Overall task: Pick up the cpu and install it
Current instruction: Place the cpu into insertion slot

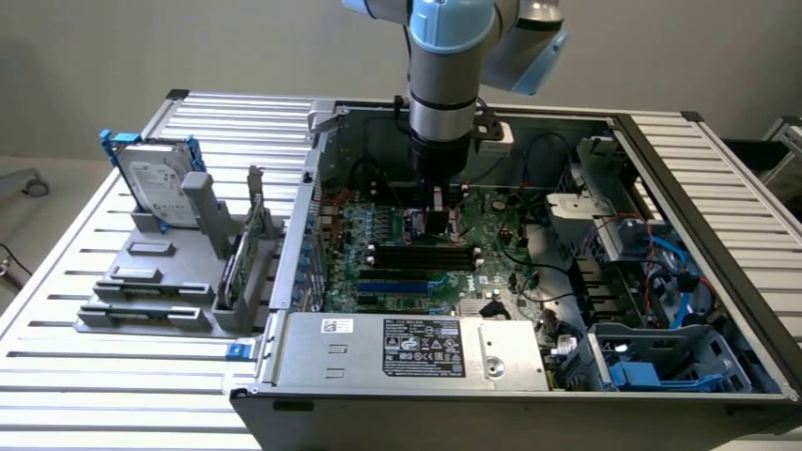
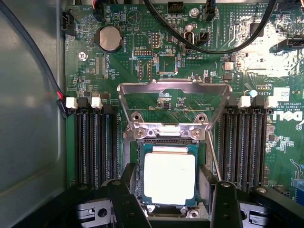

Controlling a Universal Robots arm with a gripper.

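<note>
- While the arm reaches down into the open computer case, the black two-fingered gripper (image 2: 175,190) has its jaws apart. One dark finger stands on each side of the chip, and neither visibly presses on it.
- The cpu (image 2: 169,178), a small flat square chip with a pale silvery metal top plate, lies level in the dark square metal-framed socket (image 2: 137,166), between those fingers.
- The chip is probably light, stiff and smooth, with delicate contacts underneath. Two opposite edges look like the safest hold, keeping it level.
- Beyond the chip, the hinged silvery steel load plate (image 2: 173,86) is swung open.
- In the exterior view, the grey power supply box (image 1: 401,348) sits at six o'clock from the gripper. The silver hard drive in its blue frame (image 1: 157,178) stands at nine o'clock, well apart.
</note>
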